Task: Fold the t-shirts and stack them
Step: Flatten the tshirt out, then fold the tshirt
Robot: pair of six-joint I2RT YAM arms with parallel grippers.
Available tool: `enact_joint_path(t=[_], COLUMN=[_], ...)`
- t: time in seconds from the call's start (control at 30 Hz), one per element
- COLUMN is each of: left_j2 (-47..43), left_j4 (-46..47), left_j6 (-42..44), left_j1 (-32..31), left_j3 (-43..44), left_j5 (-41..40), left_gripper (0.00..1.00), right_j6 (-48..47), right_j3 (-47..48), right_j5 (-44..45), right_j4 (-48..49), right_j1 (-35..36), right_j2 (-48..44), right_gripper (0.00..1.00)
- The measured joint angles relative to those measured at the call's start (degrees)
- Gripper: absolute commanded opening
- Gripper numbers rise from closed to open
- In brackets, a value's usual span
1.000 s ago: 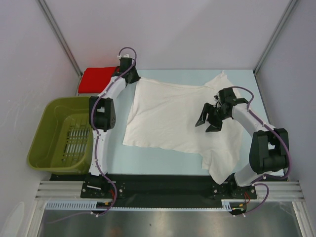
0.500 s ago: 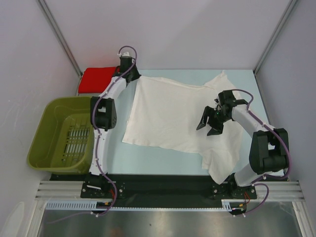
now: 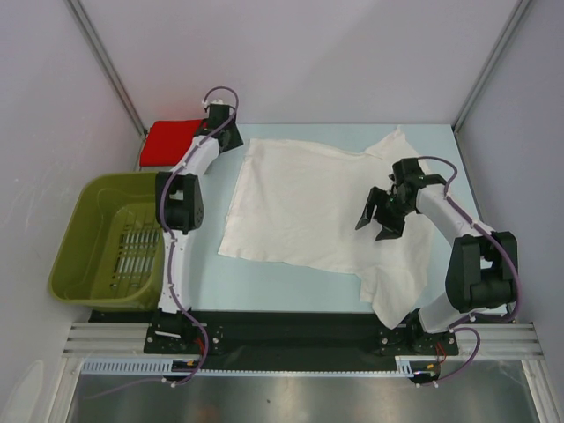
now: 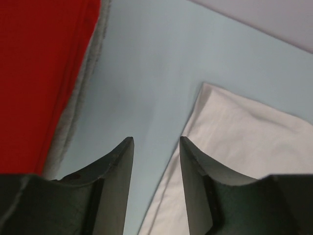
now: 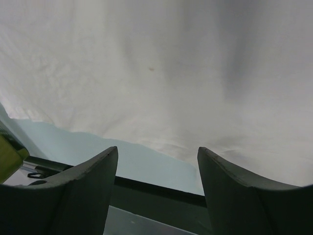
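On the surface (image 3: 282, 289), white t-shirt (image 3: 308, 207): spread out, centre;
red t-shirt (image 3: 169, 141): folded, 10 o'clock corner;
left claw (image 4: 155, 143): spread, empty, between both shirts;
right claw (image 5: 157, 149): spread, empty, over white t-shirt, 3 o'clock

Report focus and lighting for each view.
Top external: sharp, evenly lit, white shirt free of glare. Left wrist: left gripper's fingers dark and soft-edged, red shirt vivid. Right wrist: white shirt low in contrast, greyer toward the upper right.

Red t-shirt (image 3: 166, 143) partly behind arm (image 3: 196, 159), seemingly
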Motion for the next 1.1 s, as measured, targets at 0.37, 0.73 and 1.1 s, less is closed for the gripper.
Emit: enact_joint_path(t=[0.37,0.73,1.1], left_j2=[-39.3,-68.0,-73.3], left_j4=[-4.5,-11.3,-8.5], left_j6=[0.2,-14.0,-25.6], left_j1=[0.1,-5.9,-6.3], left_j3=[-38.3,-78.1,-92.3], left_j5=[-0.6,0.8,0.3], left_gripper=[0.49,0.51,0.57], right_j6=[0.4,1.7,2.8], right_j3=[1.5,-6.5,-11.8], right_j5=[6.2,3.8,1.9], right_j4=[-3.1,0.6,1.9], right_j1=[-0.8,1.6,3.7], right_j2=[-0.3,-8.7,-18.9], right_gripper=[0.77,0.77,0.78])
